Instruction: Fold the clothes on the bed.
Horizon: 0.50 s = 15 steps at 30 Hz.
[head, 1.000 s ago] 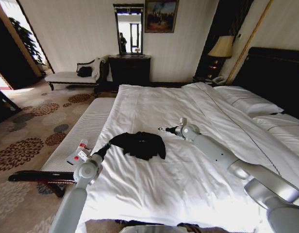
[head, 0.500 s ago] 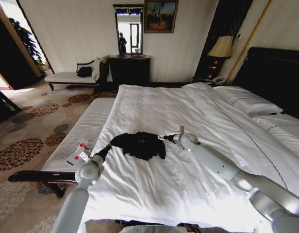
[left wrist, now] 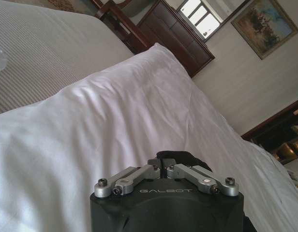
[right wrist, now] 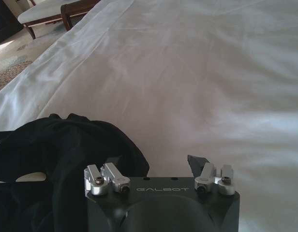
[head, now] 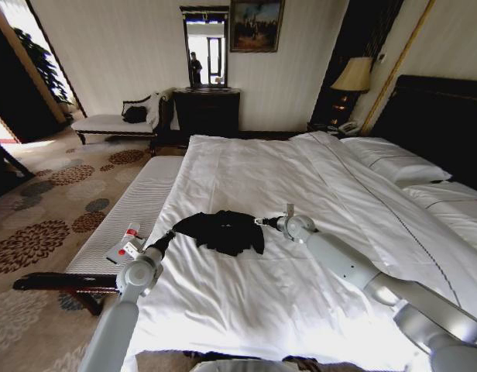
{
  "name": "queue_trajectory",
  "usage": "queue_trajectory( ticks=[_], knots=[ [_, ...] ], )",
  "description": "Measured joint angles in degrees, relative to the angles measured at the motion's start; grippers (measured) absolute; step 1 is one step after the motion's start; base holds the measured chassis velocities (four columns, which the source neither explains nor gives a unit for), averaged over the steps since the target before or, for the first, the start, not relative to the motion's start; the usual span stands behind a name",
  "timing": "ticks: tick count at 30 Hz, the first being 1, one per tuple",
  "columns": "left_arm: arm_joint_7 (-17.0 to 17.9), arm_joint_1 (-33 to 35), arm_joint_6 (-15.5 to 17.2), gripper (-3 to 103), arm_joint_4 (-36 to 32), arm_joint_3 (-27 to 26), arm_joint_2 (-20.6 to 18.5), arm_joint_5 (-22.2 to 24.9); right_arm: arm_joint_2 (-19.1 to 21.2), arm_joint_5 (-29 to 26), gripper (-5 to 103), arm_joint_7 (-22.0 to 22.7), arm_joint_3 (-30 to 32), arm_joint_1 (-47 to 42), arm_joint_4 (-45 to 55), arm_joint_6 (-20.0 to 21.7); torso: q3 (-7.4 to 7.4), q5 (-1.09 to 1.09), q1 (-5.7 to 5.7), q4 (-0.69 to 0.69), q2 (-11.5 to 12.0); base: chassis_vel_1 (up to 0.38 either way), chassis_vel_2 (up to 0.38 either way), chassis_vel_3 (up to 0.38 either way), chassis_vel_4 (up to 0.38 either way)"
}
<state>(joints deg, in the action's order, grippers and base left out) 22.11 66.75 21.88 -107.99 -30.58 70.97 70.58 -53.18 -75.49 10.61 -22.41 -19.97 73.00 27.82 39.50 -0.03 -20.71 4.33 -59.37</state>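
Black T-shirt (head: 224, 231) lies crumpled in a heap on the white sheet of the bed (head: 246, 167), between my two grippers, its shape bunched, though I can make out a sleeve-like strip toward my left gripper and a small white print on the middle. My left gripper (head: 171, 234) sits at the heap's near-left edge; in my left wrist view its fingers (left wrist: 156, 170) are drawn together with dark cloth right at their tips, so they look pinched on the shirt's edge (the contact itself is hidden behind the gripper body). My right gripper (head: 261, 222) rests against the heap's opposite edge; in my right wrist view its linkages are spread wide, one fingertip (right wrist: 197, 161) showing over bare sheet while the other is lost against the dark fabric (right wrist: 57, 159), so I cannot tell whether that one touches cloth. Beyond my left arm, off the bed's side, runs a narrow striped bench (head: 134, 208) with a small red-and-white item (head: 127, 243) on it, too small to identify.
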Motion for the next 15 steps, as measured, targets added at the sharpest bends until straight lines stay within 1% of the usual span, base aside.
queue_trajectory(
  ticks=[3,5,7,9,10,12,13,15],
  knots=[
    [-0.08,0.02,0.0,1,0.11,-0.14,-0.28,0.0,-0.12,1.37,59,-1.05,-0.57,0.19,-0.22,-0.03,0.0,-0.01,0.0,-0.01,0.0,0.0,0.0,0.0,0.0],
    [-0.09,0.01,0.0,1,0.13,-0.18,-0.35,0.02,-0.12,1.57,59,-1.24,-0.65,0.17,-0.24,-0.07,0.0,0.0,0.0,0.0,0.0,0.0,0.0,0.0,0.0],
    [-0.11,-0.14,0.0,1,0.2,-0.22,-0.4,0.09,-0.13,1.73,48,-1.38,-0.66,-0.07,-0.25,-0.31,0.0,0.0,0.0,0.0,0.0,0.0,0.0,0.0,0.0],
    [-0.11,-0.16,0.0,1,0.22,-0.21,-0.4,0.1,-0.14,1.75,48,-1.4,-0.66,-0.12,-0.25,-0.36,0.0,0.0,-0.01,0.0,0.0,0.0,0.0,0.0,0.0],
    [-0.12,-0.32,-0.01,1,0.41,-0.22,-0.41,0.14,-0.18,1.93,37,-1.65,-0.59,-0.45,-0.25,-0.95,0.0,0.0,0.0,0.0,0.0,0.0,0.0,0.0,0.0],
    [-0.14,-0.5,-0.04,1,0.73,-0.14,-0.41,0.14,-0.3,2.78,26,-2.87,-0.46,-0.95,-0.46,-2.78,0.0,0.0,0.0,0.0,0.0,0.0,0.0,0.0,0.0],
    [-0.14,-0.5,-0.04,1,0.73,-0.14,-0.41,0.14,-0.3,2.78,26,-2.87,-0.46,-0.95,-0.46,-2.78,0.0,0.0,0.0,0.0,0.0,0.0,0.0,0.0,0.0],
    [-0.14,-0.7,-0.07,1,0.95,0.0,-0.42,0.14,-0.43,3.27,16,-3.94,-0.15,-1.58,-0.51,-4.56,0.0,0.01,-0.01,0.0,0.0,0.0,0.0,0.0,0.0]
  ],
)
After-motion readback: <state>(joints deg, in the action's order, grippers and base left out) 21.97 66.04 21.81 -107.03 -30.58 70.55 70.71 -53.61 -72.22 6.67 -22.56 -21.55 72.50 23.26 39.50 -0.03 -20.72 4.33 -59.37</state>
